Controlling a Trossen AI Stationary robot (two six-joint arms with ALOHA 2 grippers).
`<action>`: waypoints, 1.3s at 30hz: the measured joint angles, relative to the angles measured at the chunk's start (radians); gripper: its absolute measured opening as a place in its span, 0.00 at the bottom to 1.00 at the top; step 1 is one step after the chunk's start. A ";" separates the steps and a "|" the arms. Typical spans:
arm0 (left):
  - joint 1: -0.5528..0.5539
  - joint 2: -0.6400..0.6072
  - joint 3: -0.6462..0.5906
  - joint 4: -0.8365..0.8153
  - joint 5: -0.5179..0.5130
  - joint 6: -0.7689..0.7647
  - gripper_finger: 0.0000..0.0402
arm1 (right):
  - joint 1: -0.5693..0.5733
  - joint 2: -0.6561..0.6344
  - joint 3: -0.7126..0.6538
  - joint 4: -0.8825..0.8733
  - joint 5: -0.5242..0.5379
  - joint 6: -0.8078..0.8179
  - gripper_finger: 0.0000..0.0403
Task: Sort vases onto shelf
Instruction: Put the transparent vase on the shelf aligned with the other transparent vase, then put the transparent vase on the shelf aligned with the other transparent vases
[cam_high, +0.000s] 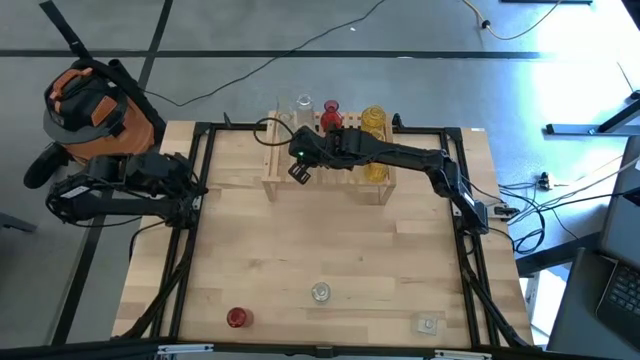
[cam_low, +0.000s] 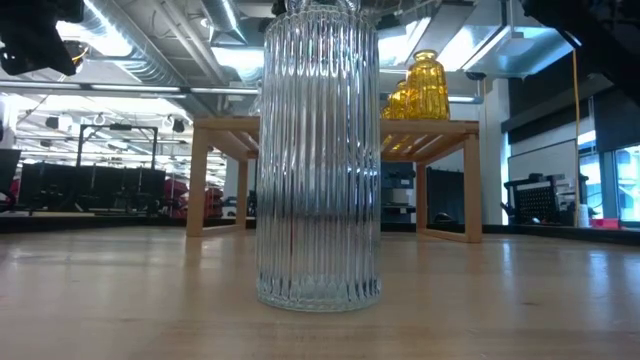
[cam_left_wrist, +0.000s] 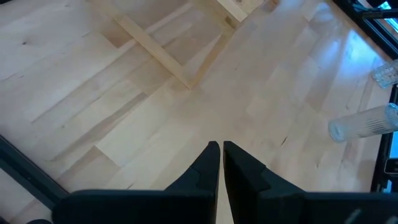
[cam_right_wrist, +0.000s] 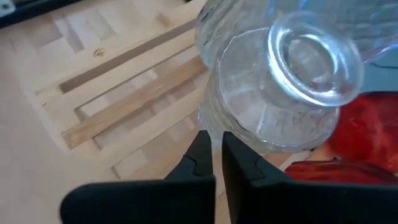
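Plainly the sorting is partway through: on the shelf (cam_high: 325, 160), at the far edge of the desk (cam_high: 330, 250), stand two clear vases (cam_high: 303, 107), red glass (cam_high: 332, 116) and yellow vases (cam_high: 374, 122), the yellow ones reaching from its back to its front, while three more wait near the front edge of the desk, namely a small red vase (cam_high: 236, 317), a ribbed clear vase (cam_high: 320, 292) in the middle and another clear vase (cam_high: 428, 323) towards the right. The right gripper (cam_high: 299, 170) reaches out over the left part of the slatted top, its fingers pressed together and holding nothing; in its wrist view the mouth of a clear vase on the shelf sits just beyond them, with red glass beside it. The left gripper (cam_left_wrist: 220, 158) waits over the left side of the desk, fingers nearly shut and empty. I judge this to be the gap between one placement and the next pick, the right arm being free above the shelf. The next move calls for drawing that arm clear without brushing the standing glass, spreading its fingers, and carrying it to one of the three vases at the front; the ribbed clear one looks tall and ridged, so a grip low on its body, kept upright, would seem safest, and it belongs beside the clear vases already shelved.
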 joint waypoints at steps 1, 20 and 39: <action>0.000 0.000 0.000 0.000 -0.002 0.000 0.03 | -0.001 0.000 0.000 0.004 0.009 0.000 0.00; 0.000 0.000 0.000 0.000 0.014 -0.015 0.03 | 0.106 -0.166 0.000 0.006 0.022 0.057 0.00; -0.030 0.019 -0.114 0.417 0.817 0.104 0.01 | 0.462 -0.295 0.000 -0.433 0.222 0.267 0.00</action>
